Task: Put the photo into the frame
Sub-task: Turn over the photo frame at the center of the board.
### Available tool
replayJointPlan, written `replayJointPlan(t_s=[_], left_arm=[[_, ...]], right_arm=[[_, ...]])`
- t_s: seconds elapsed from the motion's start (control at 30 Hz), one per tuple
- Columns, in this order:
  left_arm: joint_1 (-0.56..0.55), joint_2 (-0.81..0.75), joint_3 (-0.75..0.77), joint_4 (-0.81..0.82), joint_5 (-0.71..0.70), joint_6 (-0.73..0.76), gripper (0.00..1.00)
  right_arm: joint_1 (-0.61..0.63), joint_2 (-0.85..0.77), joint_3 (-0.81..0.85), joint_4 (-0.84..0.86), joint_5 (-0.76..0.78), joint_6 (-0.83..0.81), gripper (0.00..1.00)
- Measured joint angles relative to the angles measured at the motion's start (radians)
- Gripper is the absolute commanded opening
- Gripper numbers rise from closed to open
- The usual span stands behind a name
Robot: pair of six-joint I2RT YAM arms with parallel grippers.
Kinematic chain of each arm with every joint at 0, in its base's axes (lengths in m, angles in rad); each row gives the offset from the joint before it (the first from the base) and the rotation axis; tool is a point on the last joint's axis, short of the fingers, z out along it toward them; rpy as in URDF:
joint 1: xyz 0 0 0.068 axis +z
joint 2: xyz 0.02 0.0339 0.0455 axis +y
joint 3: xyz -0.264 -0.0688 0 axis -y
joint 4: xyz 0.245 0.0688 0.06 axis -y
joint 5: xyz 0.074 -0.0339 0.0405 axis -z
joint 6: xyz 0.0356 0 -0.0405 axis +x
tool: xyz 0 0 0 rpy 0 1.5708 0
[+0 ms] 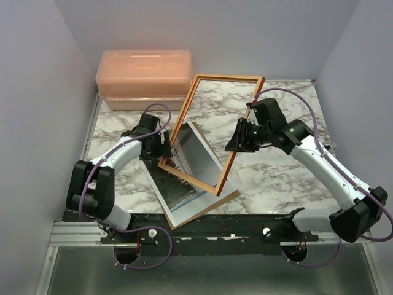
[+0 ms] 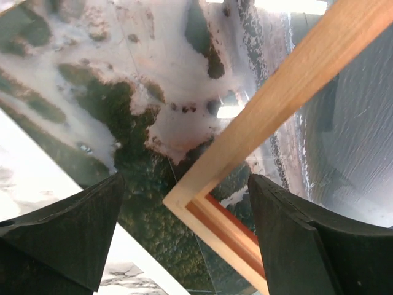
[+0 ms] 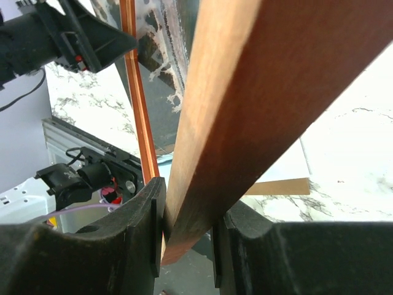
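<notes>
The frame [image 1: 228, 77] stands tilted on edge over the middle of the table, red-orange with a paler wood back [image 2: 288, 74]. My right gripper [image 1: 236, 140] is shut on its right bar [image 3: 245, 92], the bar squeezed between both pads [image 3: 187, 196]. My left gripper [image 1: 164, 150] is open at the frame's lower left corner, one finger [image 2: 73, 227] on each side without touching it [image 2: 185, 179]. The photo [image 1: 178, 190] lies flat below, dark with a white edge [image 2: 147, 227]. A shiny clear sheet [image 1: 196, 153] rests over it behind the frame.
A brown backing board [image 1: 215, 206] lies under the photo, its corner sticking out toward the near edge [image 3: 279, 186]. A translucent orange box [image 1: 144, 77] stands at the back left. Grey walls close in on the left, right and back of the marble table [image 1: 276, 172].
</notes>
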Motion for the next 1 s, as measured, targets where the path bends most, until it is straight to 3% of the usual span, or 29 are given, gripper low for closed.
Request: replayJointPlan(t_s=[0.13, 0.2, 0.4, 0.5, 0.67, 0.83, 1.0], left_arm=[[0.008, 0.063, 0.014, 0.043, 0.049, 0.017, 0.66], [0.008, 0.087, 0.018, 0.069, 0.072, 0.023, 0.53], [0.003, 0.08, 0.0, 0.123, 0.153, 0.036, 0.16], [0.002, 0.048, -0.035, 0.142, 0.186, 0.059, 0.03], [-0.008, -0.012, -0.096, 0.166, 0.219, 0.021, 0.0], [-0.045, -0.073, -0.152, 0.164, 0.24, -0.051, 0.0], [-0.096, -0.128, -0.214, 0.164, 0.234, -0.134, 0.0]], right_arm=[[-0.002, 0.0, 0.017, -0.023, -0.009, -0.013, 0.04], [-0.003, 0.0, 0.024, -0.034, -0.012, -0.02, 0.05], [-0.003, -0.004, 0.027, -0.041, -0.01, -0.02, 0.17], [-0.005, -0.015, 0.027, -0.052, 0.0, -0.016, 0.25], [-0.002, -0.057, 0.017, -0.028, 0.006, 0.023, 0.41], [-0.003, -0.135, -0.067, 0.106, 0.072, 0.088, 0.58], [-0.003, -0.19, -0.136, 0.181, 0.108, 0.153, 0.66]])
